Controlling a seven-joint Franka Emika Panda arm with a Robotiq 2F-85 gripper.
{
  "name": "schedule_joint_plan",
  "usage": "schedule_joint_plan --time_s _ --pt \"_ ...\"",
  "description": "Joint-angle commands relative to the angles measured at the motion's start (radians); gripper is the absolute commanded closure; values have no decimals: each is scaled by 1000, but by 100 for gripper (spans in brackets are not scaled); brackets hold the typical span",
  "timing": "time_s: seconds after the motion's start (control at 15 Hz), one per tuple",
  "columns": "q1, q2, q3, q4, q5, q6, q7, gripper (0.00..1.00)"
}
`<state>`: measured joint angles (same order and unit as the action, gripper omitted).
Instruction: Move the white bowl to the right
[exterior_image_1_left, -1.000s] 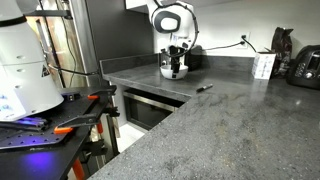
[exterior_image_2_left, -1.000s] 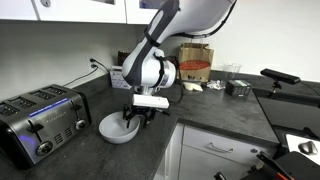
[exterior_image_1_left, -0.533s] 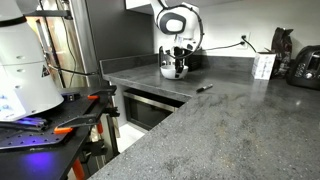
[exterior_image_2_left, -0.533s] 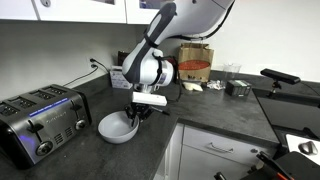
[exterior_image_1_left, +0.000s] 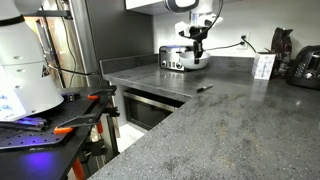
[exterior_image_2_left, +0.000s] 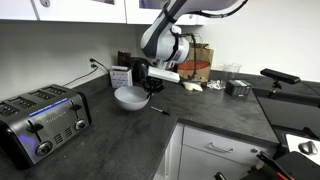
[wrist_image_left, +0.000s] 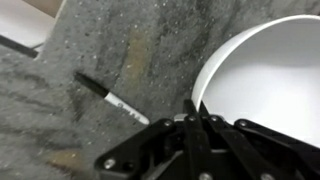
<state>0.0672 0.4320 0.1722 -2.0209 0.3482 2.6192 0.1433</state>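
Note:
The white bowl (exterior_image_2_left: 129, 97) hangs a little above the dark speckled counter, held by its rim. My gripper (exterior_image_2_left: 151, 88) is shut on that rim, one finger inside and one outside. The wrist view shows the bowl (wrist_image_left: 265, 75) filling the upper right, with my fingertips (wrist_image_left: 193, 108) pinched together on its near edge. In an exterior view my gripper (exterior_image_1_left: 196, 50) hovers just past the toaster (exterior_image_1_left: 171, 58), and the bowl (exterior_image_1_left: 197, 62) shows clearly below it.
A black-and-white marker (wrist_image_left: 110, 97) lies on the counter (exterior_image_2_left: 120, 150) below the bowl, also seen in an exterior view as the marker (exterior_image_1_left: 203, 88). A silver toaster (exterior_image_2_left: 40, 120) stands in the front corner. A white carton (exterior_image_1_left: 263, 66), a brown bag (exterior_image_2_left: 195, 62) and a black appliance (exterior_image_1_left: 305, 65) stand farther along.
My gripper closed on the bowl's rim, then lifted it off the counter and carried it away from the toaster, toward the carton.

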Motion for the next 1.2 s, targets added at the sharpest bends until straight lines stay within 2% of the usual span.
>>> schedule_joint_plan --time_s 0.0,0.33,0.6,0.93,1.13 --pt "-14 -103 -53 -82 -8 26 22 99" --pt "-36 -190 -182 -169 -88 35 86 99" --pt "-81 -191 -273 -198 -139 -1 147 99" --pt "-149 -151 -320 -217 -120 -22 136 99" --pt "-189 -132 -303 -230 -72 -8 82 99"
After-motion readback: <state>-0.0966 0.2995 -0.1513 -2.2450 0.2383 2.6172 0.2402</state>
